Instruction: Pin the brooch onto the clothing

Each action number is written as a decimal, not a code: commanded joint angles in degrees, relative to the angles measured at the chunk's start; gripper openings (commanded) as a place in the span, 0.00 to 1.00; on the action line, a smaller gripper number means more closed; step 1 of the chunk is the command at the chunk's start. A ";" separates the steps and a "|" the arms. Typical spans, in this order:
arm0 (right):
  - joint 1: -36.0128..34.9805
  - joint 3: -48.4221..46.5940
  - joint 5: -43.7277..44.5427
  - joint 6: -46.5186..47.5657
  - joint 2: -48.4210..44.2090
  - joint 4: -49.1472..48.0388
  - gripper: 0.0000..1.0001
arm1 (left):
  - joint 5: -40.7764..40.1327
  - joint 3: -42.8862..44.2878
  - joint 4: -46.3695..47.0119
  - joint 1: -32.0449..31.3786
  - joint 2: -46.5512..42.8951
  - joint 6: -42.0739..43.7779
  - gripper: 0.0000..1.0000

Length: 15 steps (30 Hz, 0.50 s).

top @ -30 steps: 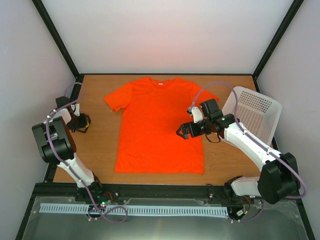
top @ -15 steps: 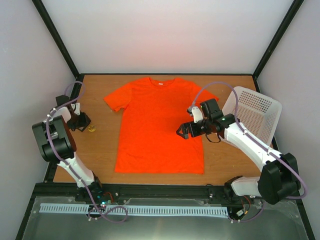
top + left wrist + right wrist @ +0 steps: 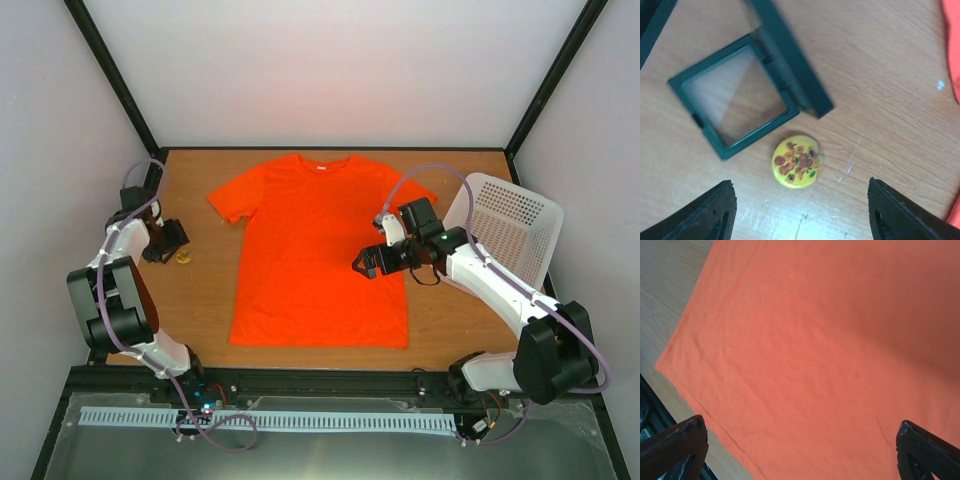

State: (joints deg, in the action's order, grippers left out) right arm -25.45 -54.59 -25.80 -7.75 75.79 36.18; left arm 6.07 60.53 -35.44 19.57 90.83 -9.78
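The brooch is bright yellow, printed with orange-red flowers and a few dark green flecks. Beside it, the small box has a very dark green, almost black frame around a clear window. The T-shirt is plain bright orange, with a tiny white label at the neck. The tabletop is mid-brown with a wood grain. The basket is white, dotted with rows of holes. The left fingers are black; the right fingers are blackish brown.
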 commanded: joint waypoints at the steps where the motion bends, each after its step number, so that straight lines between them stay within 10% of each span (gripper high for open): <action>1: 0.30 -0.74 -0.91 0.02 0.65 -1.15 1.00 | -3.13 -1.37 -2.94 -0.90 -0.51 -22.37 0.71; 15: 0.36 -0.86 0.09 0.55 0.86 0.03 1.00 | -16.65 6.86 -6.15 -7.52 14.50 -32.48 0.71</action>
State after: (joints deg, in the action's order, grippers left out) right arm -25.41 -54.59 -26.11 -7.73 76.97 36.23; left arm -7.01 63.90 -41.87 11.79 103.35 -39.64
